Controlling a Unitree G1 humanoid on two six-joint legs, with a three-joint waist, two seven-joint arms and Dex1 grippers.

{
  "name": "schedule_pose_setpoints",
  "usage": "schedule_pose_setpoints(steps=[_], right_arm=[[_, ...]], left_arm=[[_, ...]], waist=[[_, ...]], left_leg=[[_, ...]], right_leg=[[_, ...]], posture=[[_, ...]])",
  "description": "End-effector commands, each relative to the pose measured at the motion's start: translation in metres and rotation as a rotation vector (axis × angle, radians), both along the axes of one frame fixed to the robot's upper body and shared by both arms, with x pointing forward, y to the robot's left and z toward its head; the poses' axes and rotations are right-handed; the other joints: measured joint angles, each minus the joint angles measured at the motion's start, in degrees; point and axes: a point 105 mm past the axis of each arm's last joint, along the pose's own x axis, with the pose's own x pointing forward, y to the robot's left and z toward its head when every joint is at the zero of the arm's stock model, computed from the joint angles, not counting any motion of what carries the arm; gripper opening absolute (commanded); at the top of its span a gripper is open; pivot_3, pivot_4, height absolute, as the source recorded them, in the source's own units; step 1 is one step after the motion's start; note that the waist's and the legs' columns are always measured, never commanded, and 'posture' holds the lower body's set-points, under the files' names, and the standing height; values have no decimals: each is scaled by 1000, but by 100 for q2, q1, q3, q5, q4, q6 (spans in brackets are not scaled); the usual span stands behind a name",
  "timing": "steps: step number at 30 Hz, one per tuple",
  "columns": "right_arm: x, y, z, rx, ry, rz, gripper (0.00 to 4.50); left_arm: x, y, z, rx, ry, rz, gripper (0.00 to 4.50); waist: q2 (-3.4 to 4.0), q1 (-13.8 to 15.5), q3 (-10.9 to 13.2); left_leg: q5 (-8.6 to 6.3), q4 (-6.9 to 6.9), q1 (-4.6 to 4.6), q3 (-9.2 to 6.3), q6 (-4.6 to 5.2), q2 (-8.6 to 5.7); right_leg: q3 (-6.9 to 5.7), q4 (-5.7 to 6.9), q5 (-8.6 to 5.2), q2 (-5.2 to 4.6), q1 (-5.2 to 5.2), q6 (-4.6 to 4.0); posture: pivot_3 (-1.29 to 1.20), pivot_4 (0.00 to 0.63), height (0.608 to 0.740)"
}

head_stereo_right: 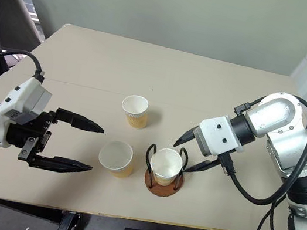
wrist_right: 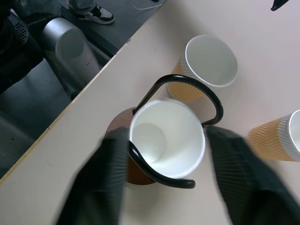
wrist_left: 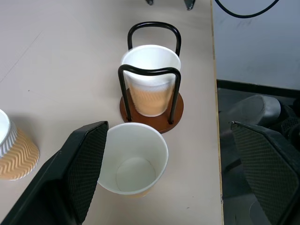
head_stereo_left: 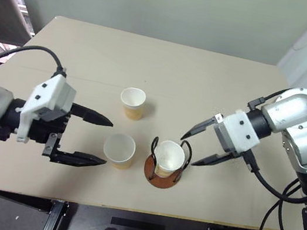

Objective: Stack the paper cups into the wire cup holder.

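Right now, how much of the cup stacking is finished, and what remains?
Done: one paper cup sits upright inside the wire cup holder. In hand: nothing; the right gripper is beside the holder with jaws apart, off the cup. Left: two cups on the table. The near cup is just ahead of the open left gripper; the far cup stands behind.

One paper cup [head_stereo_left: 168,158] inside wire cup holder [head_stereo_left: 162,175], two cups [head_stereo_left: 119,150] loose on table [head_stereo_left: 92,56], both pincers spread

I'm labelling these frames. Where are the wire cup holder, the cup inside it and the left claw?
wire cup holder [head_stereo_left: 160,180]: left eye view, wooden base.
cup inside it [head_stereo_left: 170,154]: left eye view, white interior.
left claw [head_stereo_left: 105,141]: left eye view, between fingertips.
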Motion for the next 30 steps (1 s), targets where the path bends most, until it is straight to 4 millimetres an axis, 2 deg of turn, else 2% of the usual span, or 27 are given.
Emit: schedule_pose_setpoints(steps=[1, 2, 6, 11, 14, 16, 23, 26, 30], right_arm=[[4, -6, 11, 46, -3, -55, 4090], [5, -7, 13, 57, 4, -73, 4437], [13, -39, 31, 233, 176, -221, 4473], [-3, -74, 64, 505, 337, -263, 4473], [-16, -74, 79, 602, 365, -249, 4473], [-26, -71, 90, 661, 375, -229, 4473], [-43, -61, 90, 678, 373, -240, 4473], [-46, -60, 91, 682, 367, -250, 4500], [-47, -60, 89, 676, 353, -275, 4500]], left_arm=[[-1, -1, 0, 48, -33, -28, 4500], [-1, -1, -1, 58, -32, -29, 4500], [4, 1, -16, 158, -24, -55, 4500], [18, -2, -33, 234, -32, -102, 4500], [20, -9, -41, 254, -22, -157, 4500], [22, -12, -53, 314, -20, -197, 4500], [32, -14, -75, 433, -33, -271, 4500], [43, -11, -84, 488, -71, -264, 3871], [46, -16, -84, 462, -81, -282, 2399]], waist=[[0, 1, 0], [0, 3, 0], [-2, 41, -1], [-1, 130, -1], [-1, 110, -1], [4, 73, 1], [3, 28, 1], [4, 28, 1], [3, 29, 1]], left_leg=[[0, 0, 0, 0, 0, 0], [0, 0, 0, 0, 0, 0], [0, 3, -2, -6, 0, -2], [2, 0, -2, -6, -4, -4], [4, -3, 2, -3, -7, -4], [4, -3, 3, 0, -7, -4], [2, 1, 2, -6, -4, -4], [1, 2, 3, -10, -1, -5], [0, 4, -2, -21, 1, -5]], right_leg=[[0, 0, 0, 0, 0, 0], [0, 0, 0, 0, 0, 0], [-1, -4, 0, -2, 2, 0], [1, -7, -1, -5, 1, -1], [0, -5, -2, -4, 0, -3], [2, -5, -2, -3, 0, -2], [2, -5, -1, -3, -1, 0], [1, -3, 0, -4, 0, 2], [-1, -6, 0, -6, -1, 3]], posture=[[0, 150, 740], [0, 150, 740], [0, 150, 740], [0, 150, 740], [0, 150, 740], [0, 150, 740], [0, 150, 740], [0, 150, 740], [0, 150, 740]])
